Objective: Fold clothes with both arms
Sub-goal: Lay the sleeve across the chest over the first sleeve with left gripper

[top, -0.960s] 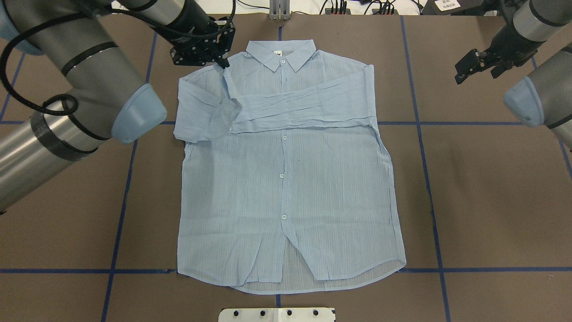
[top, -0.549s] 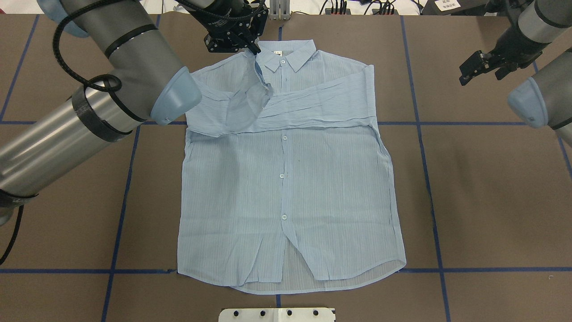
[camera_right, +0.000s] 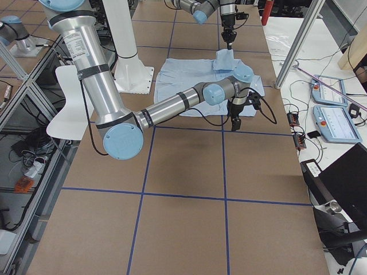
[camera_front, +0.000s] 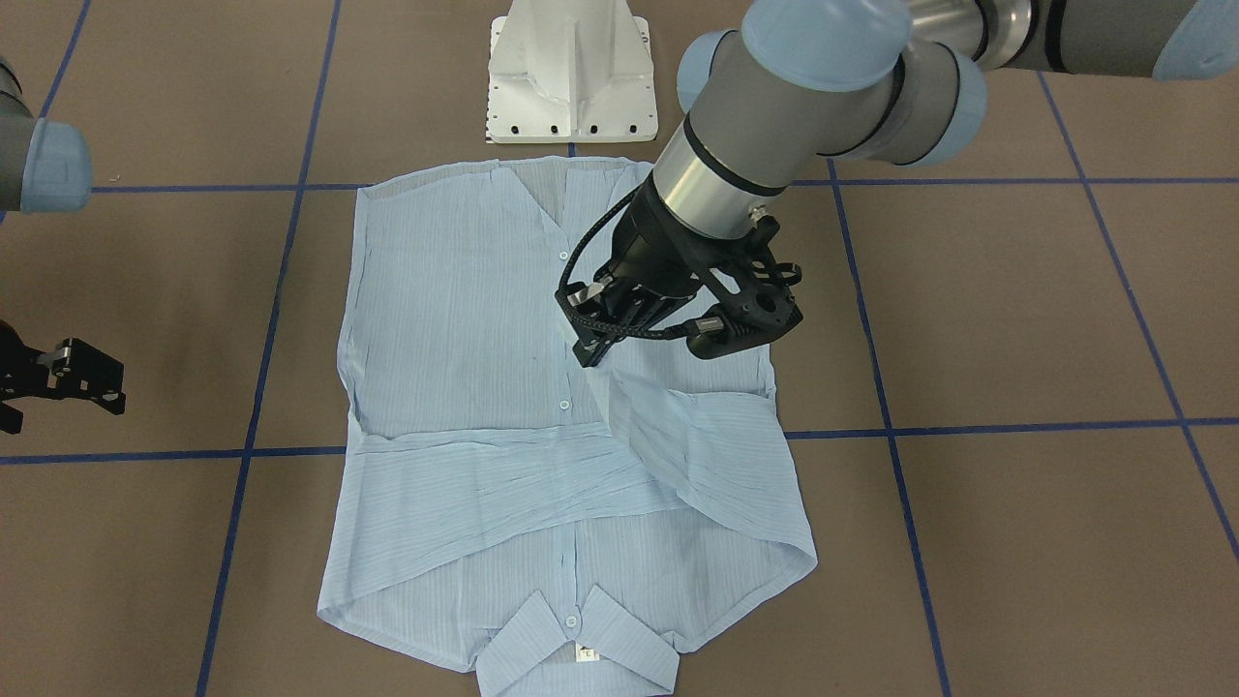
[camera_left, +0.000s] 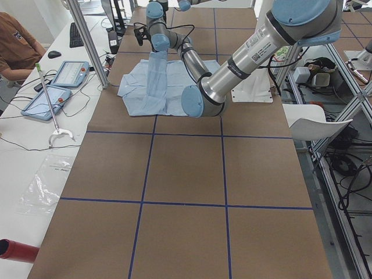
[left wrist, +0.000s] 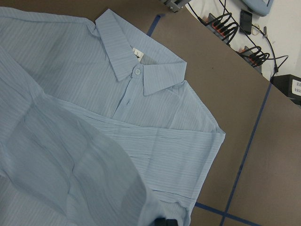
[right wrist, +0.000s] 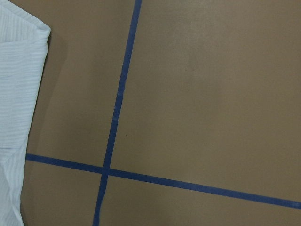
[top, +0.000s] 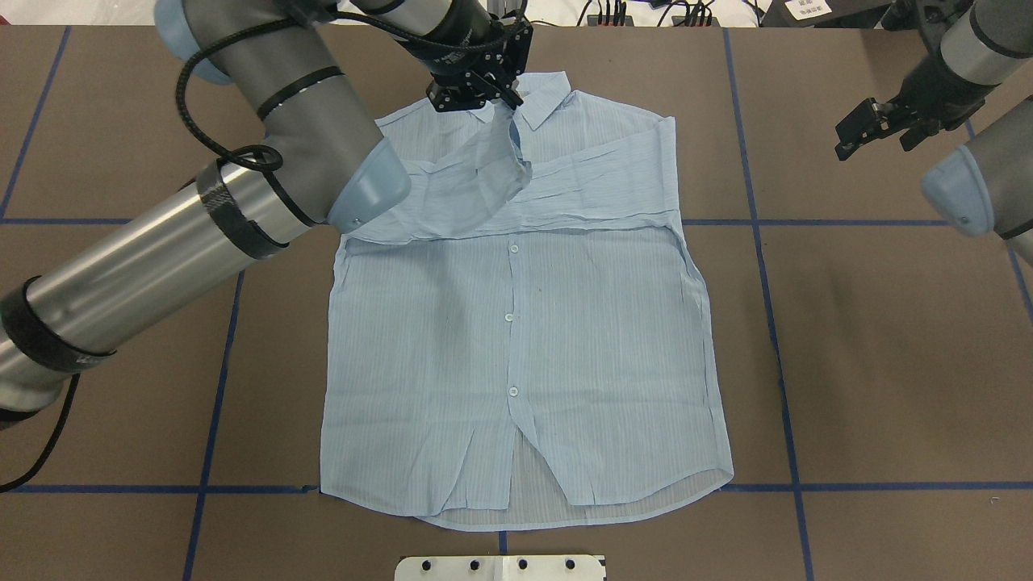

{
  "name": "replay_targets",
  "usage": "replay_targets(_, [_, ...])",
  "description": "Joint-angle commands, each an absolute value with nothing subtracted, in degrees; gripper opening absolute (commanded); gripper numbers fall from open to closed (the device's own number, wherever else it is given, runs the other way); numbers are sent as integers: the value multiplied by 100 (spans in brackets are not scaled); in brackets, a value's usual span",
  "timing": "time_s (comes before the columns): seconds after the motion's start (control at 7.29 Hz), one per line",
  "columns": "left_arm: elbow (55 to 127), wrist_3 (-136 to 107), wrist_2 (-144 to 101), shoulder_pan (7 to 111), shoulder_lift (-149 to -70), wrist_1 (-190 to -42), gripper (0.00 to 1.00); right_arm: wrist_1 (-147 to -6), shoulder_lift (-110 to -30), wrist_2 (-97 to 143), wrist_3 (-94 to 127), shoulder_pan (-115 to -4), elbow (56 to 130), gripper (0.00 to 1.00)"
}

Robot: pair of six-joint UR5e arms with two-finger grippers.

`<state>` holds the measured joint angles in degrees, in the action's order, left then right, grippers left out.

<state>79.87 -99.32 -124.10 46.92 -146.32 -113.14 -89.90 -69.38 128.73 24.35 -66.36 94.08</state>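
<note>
The shirt (top: 516,339) lies face up in the middle of the tabletop (top: 888,363), buttoned, collar (top: 534,95) toward the edge far from my base and hem toward the near edge. One sleeve (top: 597,190) is laid flat across the chest. My left gripper (camera_front: 592,353) is pinched together on the end of the other sleeve (top: 476,181) and holds it above the chest near the collar. The thin cloth hangs from it in a slack, see-through drape, lifted, I judge, so it can cross the body without dragging the layer beneath.

My right gripper (top: 859,133) hangs by the far right corner, well apart from the shirt, with its jaws apart and nothing in them. I judge it is parked clear of the fold.

The grip itself is hard to see. From overhead the gripper body covers the cuff, and my wrist camera shows only a dark sliver at its bottom edge. My left arm (top: 266,169) hides the shirt's shoulder on that side.
</note>
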Motion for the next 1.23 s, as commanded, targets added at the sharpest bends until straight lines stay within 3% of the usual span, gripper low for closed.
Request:
replay_targets(0.0, [7306, -10351, -12123, 4387, -14879, -12037, 0, -8991, -6961, 12867, 2435, -6636, 9404, 100])
replay_targets(0.27, [6253, -10477, -11735, 4220, -15160, -13144, 0, -8974, -6979, 12885, 2469, -6636, 9422, 100])
replay_targets(0.69, [5926, -10607, -10762, 3580, -15179, -13410, 0, -8974, -6961, 12885, 2487, -6618, 9404, 100])
replay_targets(0.82, [5689, -10887, -10566, 3325, -15257, -13751, 26, -8974, -6952, 12920, 2496, -6609, 9404, 100])
replay_targets(0.96, [5643, -10933, -10530, 3209, -15327, -13877, 62, -8974, -6952, 13111, 2513, -6609, 9439, 100])
replay_targets(1.1, [5669, -10951, -10381, 3199, -15346, -14278, 89, -8965, -6978, 13165, 2470, -6618, 9457, 100])
